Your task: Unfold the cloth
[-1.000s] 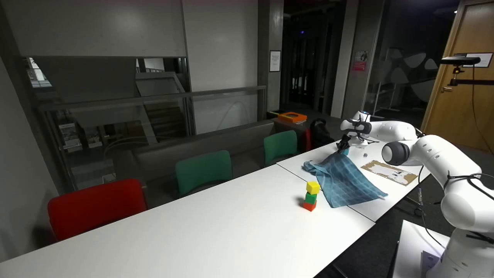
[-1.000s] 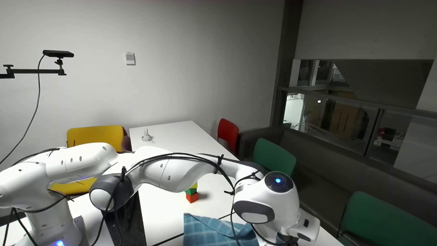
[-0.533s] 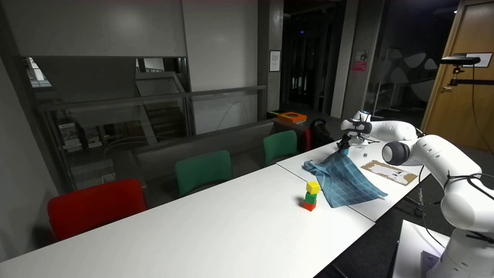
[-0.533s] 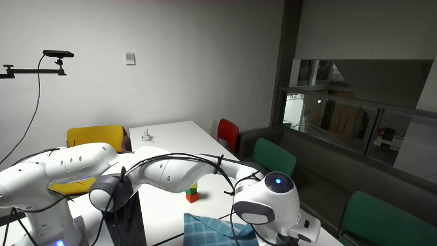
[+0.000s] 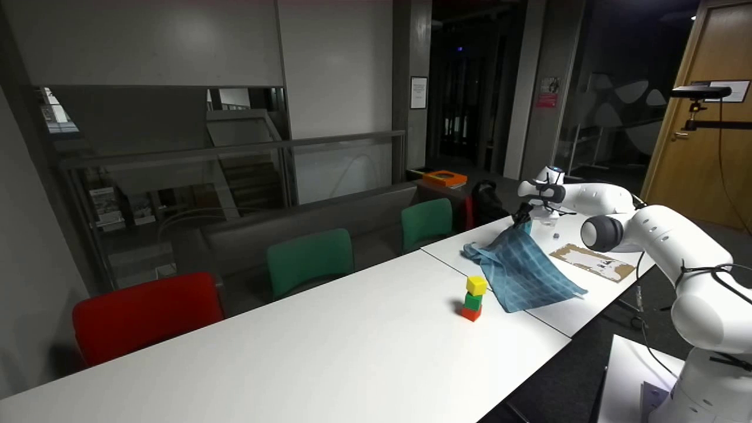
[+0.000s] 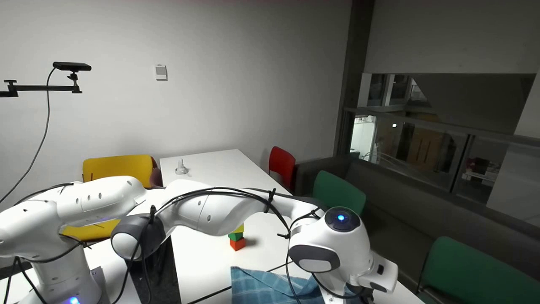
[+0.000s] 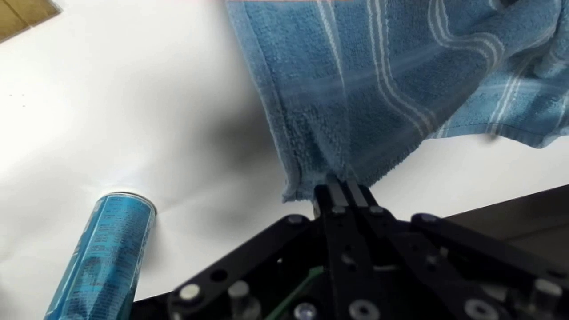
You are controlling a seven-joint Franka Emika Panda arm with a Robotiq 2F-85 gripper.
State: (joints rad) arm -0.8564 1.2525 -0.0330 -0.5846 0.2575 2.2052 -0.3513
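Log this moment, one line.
tool: shut on blue checked towel near one corner | towel: held end raised, rumpled | unfolding: unfinished | blue can: apart from towel

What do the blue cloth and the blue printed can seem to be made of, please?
The cloth looks like soft terry, perhaps cotton, with a matte, fuzzy pile. The can is probably metal with a glossy printed surface, judging by its thin rim and bright highlights.

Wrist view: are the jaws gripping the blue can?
No, the jaws pinch the cloth near a corner, the can off to one side.
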